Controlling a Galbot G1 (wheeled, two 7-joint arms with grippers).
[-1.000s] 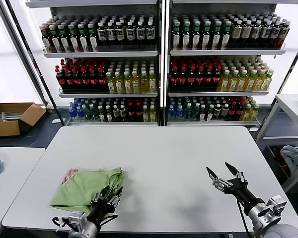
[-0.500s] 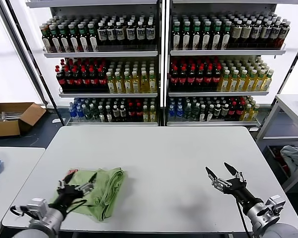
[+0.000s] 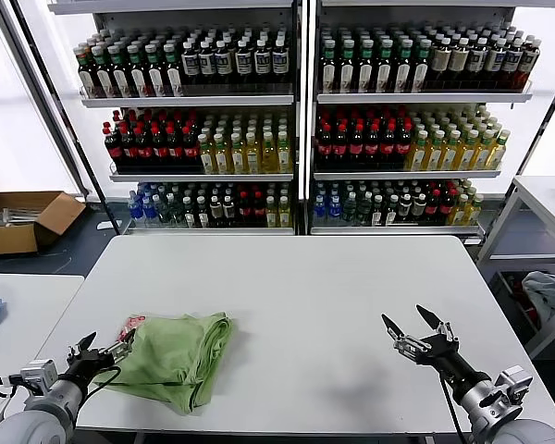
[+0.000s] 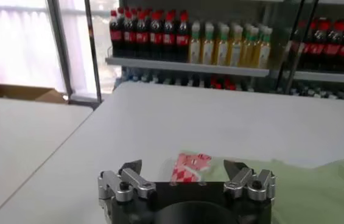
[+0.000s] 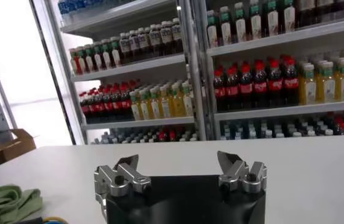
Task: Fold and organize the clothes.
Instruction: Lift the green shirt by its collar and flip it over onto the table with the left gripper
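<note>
Here the left end effector [image 3: 102,351] hovers low, spread wide, just beside the folded green shirt [image 3: 174,356] on the surface's [image 3: 296,287] near-left; the right end effector [image 3: 416,328] waits, spread, well apart.

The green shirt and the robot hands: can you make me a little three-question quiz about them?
1. True or false: the green shirt lies on the white table on the robot's left side.
2. What is the left gripper holding? A) the shirt B) a bottle C) nothing
3. Fill in: the shirt's checkered patch is ____ and white.

Key:
1. True. It lies folded near the table's front left corner.
2. C. It is open, at the shirt's left edge near the patch. The right gripper is also open, above the bare table on the right.
3. Red.
</note>
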